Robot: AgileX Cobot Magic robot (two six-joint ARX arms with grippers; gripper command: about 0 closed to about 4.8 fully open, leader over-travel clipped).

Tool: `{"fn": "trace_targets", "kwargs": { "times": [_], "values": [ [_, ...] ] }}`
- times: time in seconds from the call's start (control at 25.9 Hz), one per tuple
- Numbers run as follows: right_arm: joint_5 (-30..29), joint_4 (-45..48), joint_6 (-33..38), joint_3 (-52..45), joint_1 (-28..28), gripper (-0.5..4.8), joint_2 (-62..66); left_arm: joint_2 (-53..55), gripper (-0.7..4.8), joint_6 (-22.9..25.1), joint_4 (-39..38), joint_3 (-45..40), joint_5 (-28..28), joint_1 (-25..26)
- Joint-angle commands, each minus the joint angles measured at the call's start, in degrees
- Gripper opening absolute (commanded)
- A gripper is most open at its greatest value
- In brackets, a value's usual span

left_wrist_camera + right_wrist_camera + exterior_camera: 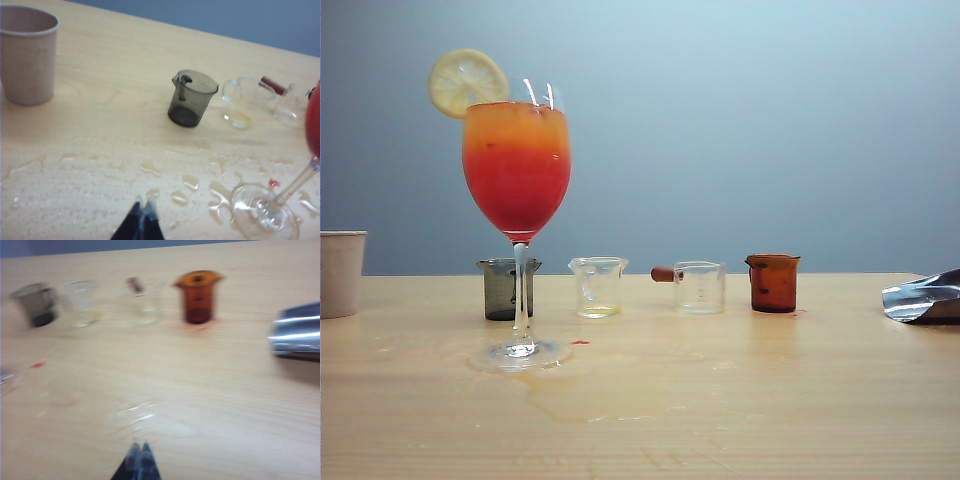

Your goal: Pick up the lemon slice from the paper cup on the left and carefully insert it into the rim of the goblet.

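Observation:
The lemon slice [466,82] sits upright on the rim of the goblet [516,165], at its left side; the goblet holds a red drink fading to orange and stands on the wet table. At the far left edge stands the beige paper cup [341,272], also seen in the left wrist view as the paper cup [26,54]. That view catches only the goblet's bowl edge, stem and foot [264,212]. My left gripper [143,208] is shut and empty above the wet patch. My right gripper [140,447] is shut and empty over bare wood. Neither gripper shows in the exterior view.
Behind the goblet stand a dark grey beaker [501,289], a clear beaker [597,287] with a little yellow liquid, a clear beaker [697,286] with a brown handle and an amber beaker [773,282]. A shiny metal object [924,297] lies at the right edge. Spilled liquid [590,385] wets the wood.

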Motion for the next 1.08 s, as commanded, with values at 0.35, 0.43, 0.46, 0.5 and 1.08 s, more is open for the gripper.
{"fn": "trace_targets", "kwargs": {
  "times": [0.35, 0.43, 0.46, 0.5, 1.08],
  "values": [
    [-1.8, 3.3, 0.0, -1.1, -27.2, 0.0, 0.0, -10.4, -0.05, 0.2, 1.0, 0.2, 0.8, 9.7],
    [-1.8, 5.3, 0.0, -1.8, -33.0, 0.0, 0.0, -10.4, -0.05, 0.2, 1.2, 0.2, 0.3, 13.2],
    [-1.8, 5.2, 0.0, -1.8, -36.2, 0.0, 0.0, -10.4, -0.05, 0.2, 1.3, 0.2, 0.2, 14.3],
    [-1.7, 5.2, 0.0, -1.8, -37.4, 0.0, 0.0, -10.4, -0.05, 0.2, 1.2, 0.2, 0.1, 14.5],
    [-3.1, 5.3, 0.0, -1.8, -41.2, 0.0, 0.0, -10.4, -0.05, 0.2, 1.0, 0.2, 0.3, 14.5]
  ]
}}
